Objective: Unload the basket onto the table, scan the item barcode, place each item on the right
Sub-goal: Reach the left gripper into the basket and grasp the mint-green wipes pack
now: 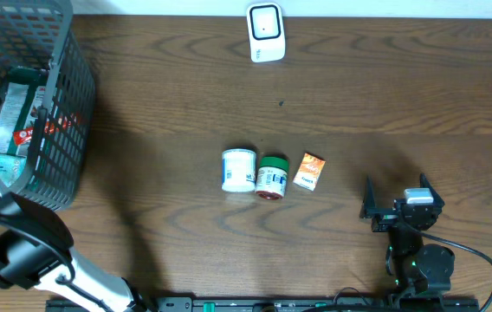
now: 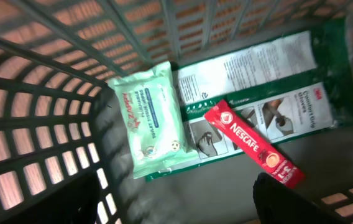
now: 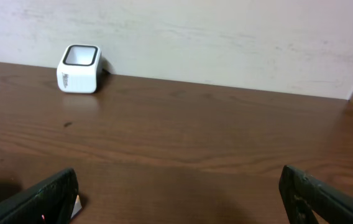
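Observation:
My left gripper (image 2: 183, 210) hangs open inside the grey mesh basket (image 1: 60, 130), with nothing between its fingers. Just beyond it on the basket floor lie a red Nescafe stick (image 2: 251, 144), a pale green pack of wipes (image 2: 155, 115) and a flat green-and-white package (image 2: 270, 81). The stick's near end lies by my left gripper's right-hand fingertip (image 2: 301, 202). The white barcode scanner (image 1: 265, 33) stands at the table's far edge, also seen in the right wrist view (image 3: 79, 68). My right gripper (image 1: 399, 204) is held open and empty over the table at the front right.
A white jar (image 1: 238, 170), a green-lidded jar (image 1: 272, 178) and a small orange box (image 1: 309, 172) stand in a row at the table's middle, left of my right gripper. The basket walls (image 2: 52, 124) close in on my left gripper's left side.

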